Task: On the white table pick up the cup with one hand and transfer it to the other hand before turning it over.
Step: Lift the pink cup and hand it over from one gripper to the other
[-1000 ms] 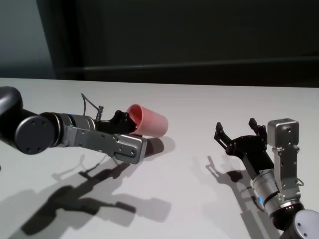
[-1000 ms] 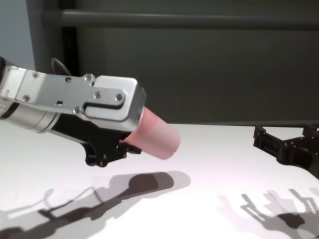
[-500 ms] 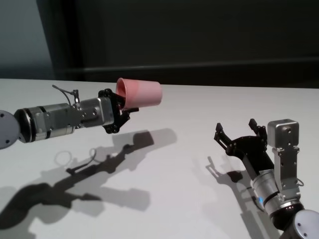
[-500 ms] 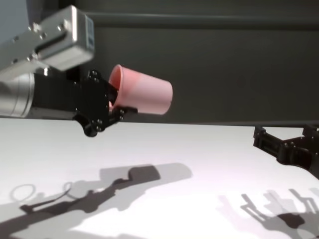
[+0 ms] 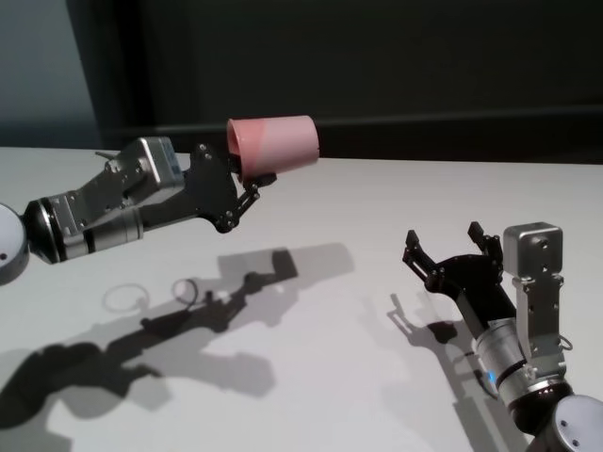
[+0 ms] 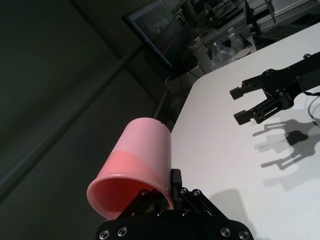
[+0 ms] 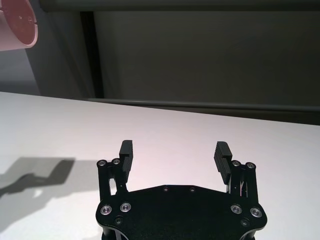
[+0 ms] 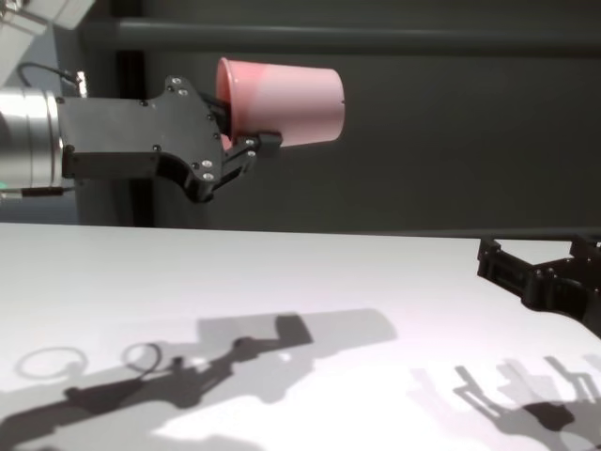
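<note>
Down at the near right of the white surface (image 5: 358,377) sits my right end effector (image 5: 450,247), hanging low just above the top, its jaws spread wide with nothing between them. From its own wrist camera I can see both ribbed fingertips (image 7: 126,148) standing well apart, pointing out across the bare surface toward the dark wall (image 7: 200,55) at the back. It throws a spiky shadow right beside itself.

Over on my left side and farther out, my left end effector (image 5: 247,181) is up in the air, well clear of the surface. It's clamped shut on the cup (image 5: 273,143), pinching the rim wall, so one finger sits inside the mouth and the other outside. The cup is pink and lies roughly on its side: mouth turned back toward my left arm, closed base pointing over to my right. From the chest camera it sits high against the dark wall, well above the table edge. The two end effectors are well apart, cup nowhere near the right one.

Under the left arm a long shadow (image 5: 236,292) stretches over the surface, with the thin loop of the wrist cable showing up in it too.

Way past the far corner, the left wrist camera catches a monitor (image 6: 155,30) and some cluttered lab benches (image 6: 235,25).
</note>
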You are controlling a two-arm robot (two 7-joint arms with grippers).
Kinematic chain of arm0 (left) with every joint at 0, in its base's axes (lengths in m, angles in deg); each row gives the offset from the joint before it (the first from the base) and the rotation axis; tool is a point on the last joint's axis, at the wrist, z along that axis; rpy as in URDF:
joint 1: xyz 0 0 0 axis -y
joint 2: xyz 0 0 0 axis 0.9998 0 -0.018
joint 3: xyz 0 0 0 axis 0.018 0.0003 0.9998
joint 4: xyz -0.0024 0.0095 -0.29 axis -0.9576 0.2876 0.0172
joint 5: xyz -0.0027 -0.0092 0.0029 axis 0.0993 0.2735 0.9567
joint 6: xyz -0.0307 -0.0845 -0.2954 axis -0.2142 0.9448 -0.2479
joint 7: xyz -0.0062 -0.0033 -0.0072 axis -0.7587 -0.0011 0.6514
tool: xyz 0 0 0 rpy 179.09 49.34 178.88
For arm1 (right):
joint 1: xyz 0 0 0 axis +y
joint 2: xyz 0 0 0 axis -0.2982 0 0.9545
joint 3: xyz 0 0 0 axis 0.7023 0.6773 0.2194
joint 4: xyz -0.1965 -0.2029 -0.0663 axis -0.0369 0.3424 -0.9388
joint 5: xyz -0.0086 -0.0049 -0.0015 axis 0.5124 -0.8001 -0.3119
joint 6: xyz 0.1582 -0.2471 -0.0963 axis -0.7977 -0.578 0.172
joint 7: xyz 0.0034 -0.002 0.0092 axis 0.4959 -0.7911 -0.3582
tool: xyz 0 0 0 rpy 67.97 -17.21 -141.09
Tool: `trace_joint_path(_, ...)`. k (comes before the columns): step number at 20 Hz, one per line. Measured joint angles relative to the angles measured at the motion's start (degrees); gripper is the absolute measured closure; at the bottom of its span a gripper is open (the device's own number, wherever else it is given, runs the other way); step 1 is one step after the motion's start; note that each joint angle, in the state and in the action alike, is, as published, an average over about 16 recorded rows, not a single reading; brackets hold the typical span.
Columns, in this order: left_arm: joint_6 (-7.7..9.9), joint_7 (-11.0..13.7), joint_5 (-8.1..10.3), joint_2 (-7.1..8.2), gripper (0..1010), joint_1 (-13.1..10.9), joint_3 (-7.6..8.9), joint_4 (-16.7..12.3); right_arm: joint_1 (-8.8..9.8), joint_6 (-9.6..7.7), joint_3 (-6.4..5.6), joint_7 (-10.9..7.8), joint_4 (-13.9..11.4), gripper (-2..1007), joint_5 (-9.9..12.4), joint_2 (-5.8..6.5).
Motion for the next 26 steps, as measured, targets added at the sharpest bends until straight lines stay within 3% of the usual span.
trace_joint_path(5,-0.24,1.8,3.98,-1.67,957,0.7,-0.15,1.4,0.00,0.00,0.00,0.00,0.0,3,0.0,0.00)
trace_joint_path(10,0.07,3.2,5.75,-3.18,957,2.1,-1.23,3.1,0.00,0.00,0.00,0.00,0.0,3,0.0,0.00)
trace_joint_path(19,0.82,4.0,4.77,-5.10,957,5.5,-3.98,6.0,0.00,0.00,0.00,0.00,0.0,3,0.0,0.00)
trace_joint_path(26,1.31,4.3,4.13,-5.71,957,7.4,-5.20,7.2,0.00,0.00,0.00,0.00,0.0,3,0.0,0.00)
